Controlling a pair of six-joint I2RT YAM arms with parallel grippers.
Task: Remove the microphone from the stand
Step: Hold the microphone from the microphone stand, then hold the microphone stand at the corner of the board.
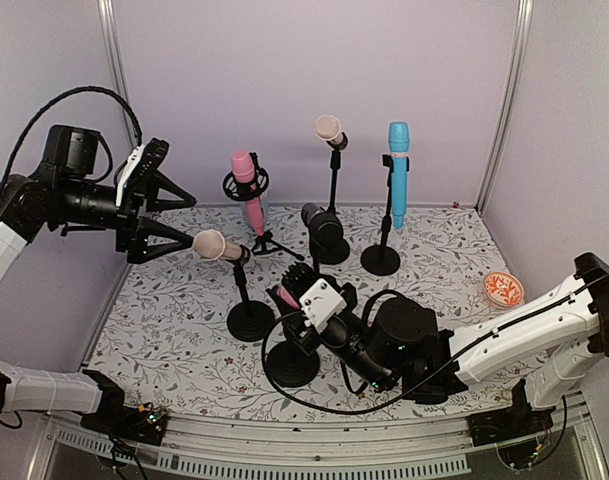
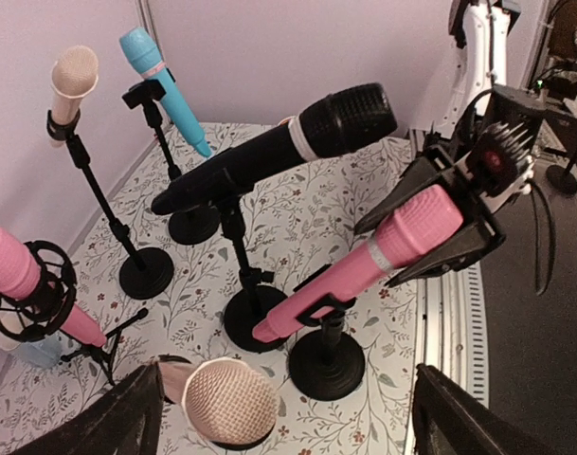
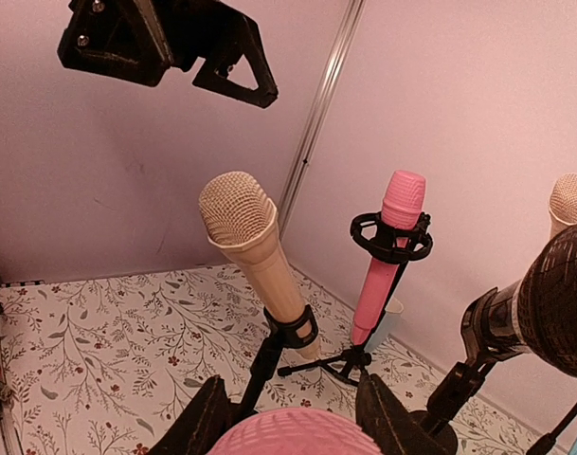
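Cream microphone (image 2: 229, 400) leans head-first into the wide-open, empty left pincer (image 2: 290, 422); the right pincer (image 2: 425, 223) squeezes the pink microphone (image 2: 345, 284).

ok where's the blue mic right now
In the top view the blue microphone sits upright on its stand toward the back right, just right of the black microphone.

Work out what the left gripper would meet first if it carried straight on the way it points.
The left gripper would most likely meet the nearer beige microphone, its head just ahead between the open jaws, though depth is unclear.
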